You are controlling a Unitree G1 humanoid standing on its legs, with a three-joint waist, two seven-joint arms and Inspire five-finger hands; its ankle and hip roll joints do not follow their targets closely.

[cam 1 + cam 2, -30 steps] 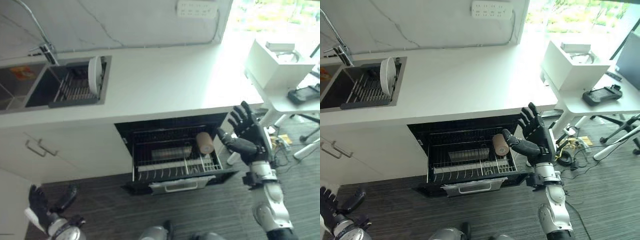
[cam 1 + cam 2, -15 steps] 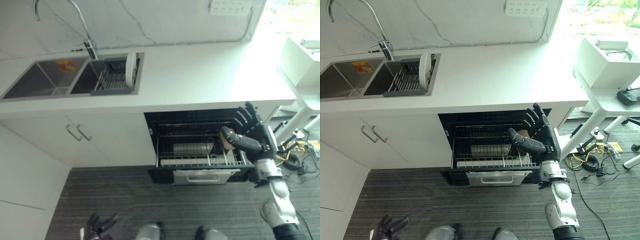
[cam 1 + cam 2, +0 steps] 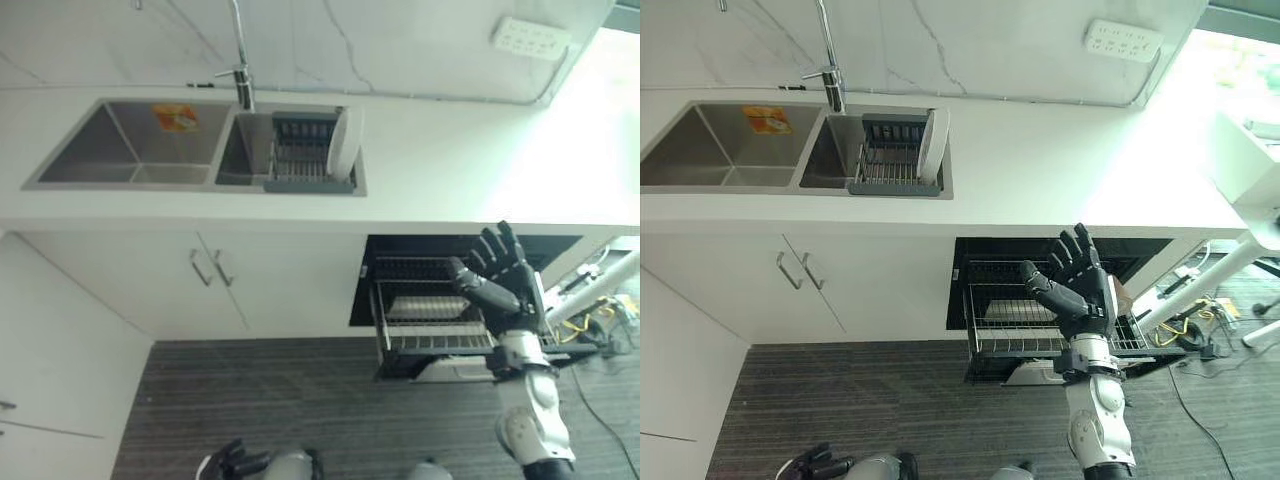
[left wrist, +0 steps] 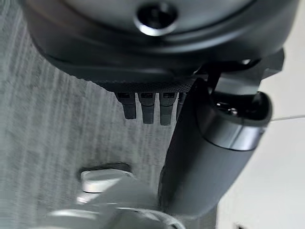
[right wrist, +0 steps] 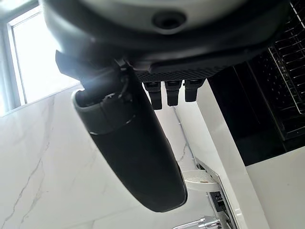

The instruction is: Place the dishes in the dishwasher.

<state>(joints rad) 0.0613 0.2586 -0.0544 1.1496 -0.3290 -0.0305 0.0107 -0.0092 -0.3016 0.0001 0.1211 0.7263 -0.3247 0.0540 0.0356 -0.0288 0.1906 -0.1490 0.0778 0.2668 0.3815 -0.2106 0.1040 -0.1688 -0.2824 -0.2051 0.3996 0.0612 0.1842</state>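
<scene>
Right hand (image 3: pixel 1085 290) raised in front of the open dishwasher (image 3: pixel 1060 300), fingers spread and straight, thumb out, holding nothing. Pulled-out rack (image 3: pixel 430 325) sits just behind and below the hand; a metal dish (image 3: pixel 420 307) lies in it. White plate (image 3: pixel 933 146) stands upright in the drying rack (image 3: pixel 890 160) in the sink (image 3: pixel 730 150), well apart from the dishwasher, up on the counter (image 3: pixel 1060 170) and away from both hands. Left hand (image 3: pixel 232 462) hangs low near the floor, fingers loosely straight in its wrist view, empty. Since half a second ago the whole view has swung toward the sink, so the camera moved; the brown cup seen beside the hand earlier is now hidden behind it.
</scene>
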